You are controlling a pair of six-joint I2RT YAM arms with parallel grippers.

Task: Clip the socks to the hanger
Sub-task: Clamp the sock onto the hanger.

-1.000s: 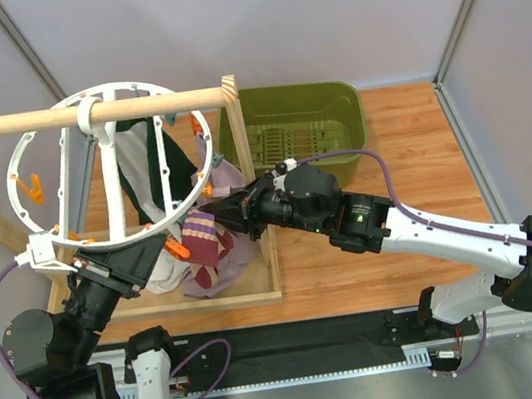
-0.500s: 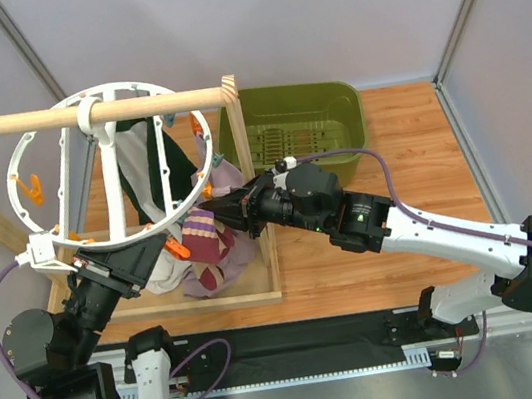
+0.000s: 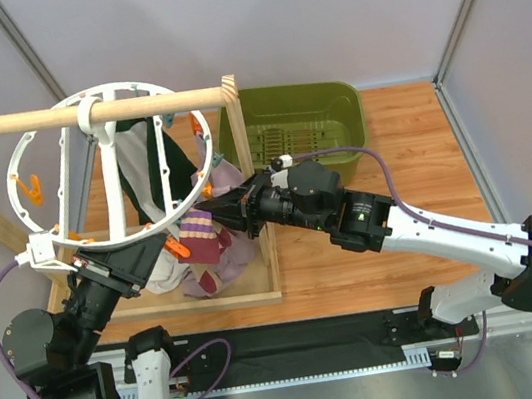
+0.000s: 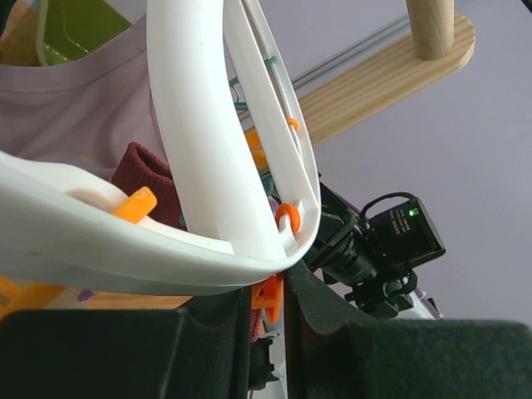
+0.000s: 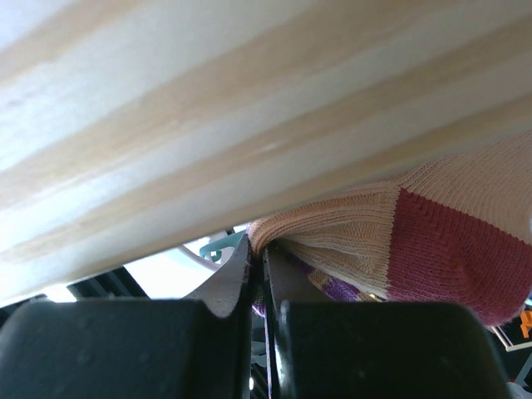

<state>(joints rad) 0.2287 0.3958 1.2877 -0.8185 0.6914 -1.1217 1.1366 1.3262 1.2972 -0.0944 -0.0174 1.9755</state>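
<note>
Right gripper [image 5: 258, 268] was pinched shut on the cream-pink, maroon-patched fabric sock [image 5: 432, 241], held just beside the pale wooden post [image 5: 208, 125]; left gripper [image 4: 268, 314] was clamped on an orange plastic clip [image 4: 268, 295] of the white wheel-shaped plastic hanger [image 4: 208, 125].

Knitted cloth sock [image 5: 453, 262], glossy plastic hanger [image 4: 204, 125], matt wooden rod [image 3: 31, 119].

Wood rod [image 3: 21, 121] top-left w/ mauve garment [image 3: 242, 254] below; green bin [image 3: 354, 117] on table [image 3: 423, 165].

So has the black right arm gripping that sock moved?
Yes; against the upright wooden post, the right gripper edged slightly left toward the white ring hanger.
</note>
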